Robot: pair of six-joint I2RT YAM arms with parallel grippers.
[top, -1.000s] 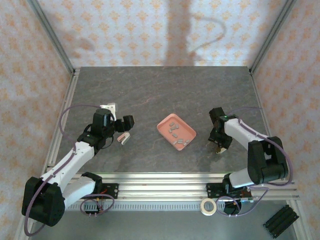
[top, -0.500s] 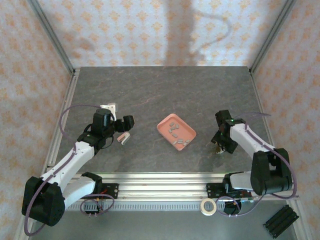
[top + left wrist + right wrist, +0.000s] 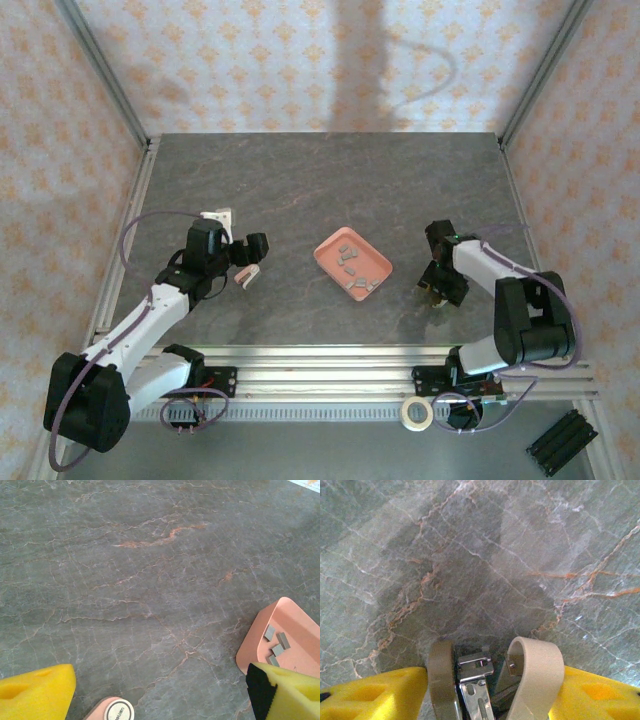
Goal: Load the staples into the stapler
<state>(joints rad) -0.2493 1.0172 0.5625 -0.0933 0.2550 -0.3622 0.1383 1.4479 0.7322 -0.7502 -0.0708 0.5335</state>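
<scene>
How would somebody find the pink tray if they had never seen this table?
Start with the big grey stone-look table and look near its middle. The tray is a salmon-pink rounded rectangle lying slantwise. Nothing else there has little grey staples lying inside it.

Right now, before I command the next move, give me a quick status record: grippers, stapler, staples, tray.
left gripper: open, holding nothing, left of the tray
pink item: round white label, lies on the table by the left gripper; what it is, unclear
right gripper: closing on the stapler, right of the tray
stapler: hinged open, silvery channel showing
staples: several grey blocks, loose in the tray
tray: salmon pink, between the two arms
loading: not yet done; neither gripper holds a staple block
</scene>
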